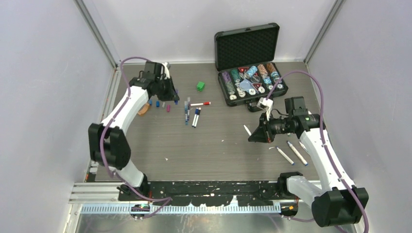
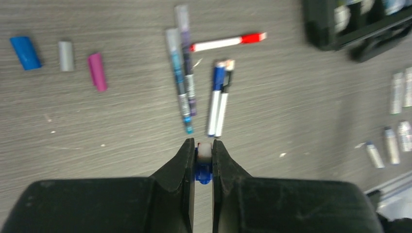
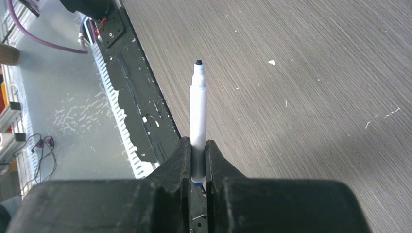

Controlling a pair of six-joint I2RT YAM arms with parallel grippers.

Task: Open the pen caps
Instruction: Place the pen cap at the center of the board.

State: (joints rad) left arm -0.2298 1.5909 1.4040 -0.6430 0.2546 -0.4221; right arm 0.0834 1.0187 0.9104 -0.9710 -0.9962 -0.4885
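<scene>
**While Smooth Plastic Is Pinched on Both Sides**

The left gripper (image 2: 203, 144) clamps a stubby blue cap (image 2: 203, 171) at bottom centre. Cylindrical loose caps (image 2: 97, 72) lie upper left on the grained table (image 2: 301, 121). The right gripper (image 3: 198, 145) pinches a slim white pen (image 3: 198, 104), tip bare.

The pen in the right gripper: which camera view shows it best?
The right wrist view: the pen shows large, clamped, tip bare. The top view gives only a white sliver; in the left wrist view I cannot find it.

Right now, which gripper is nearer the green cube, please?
Left. The left gripper is just left of the green cube; the right gripper hangs farther off, somewhat right of the table's centre.
</scene>
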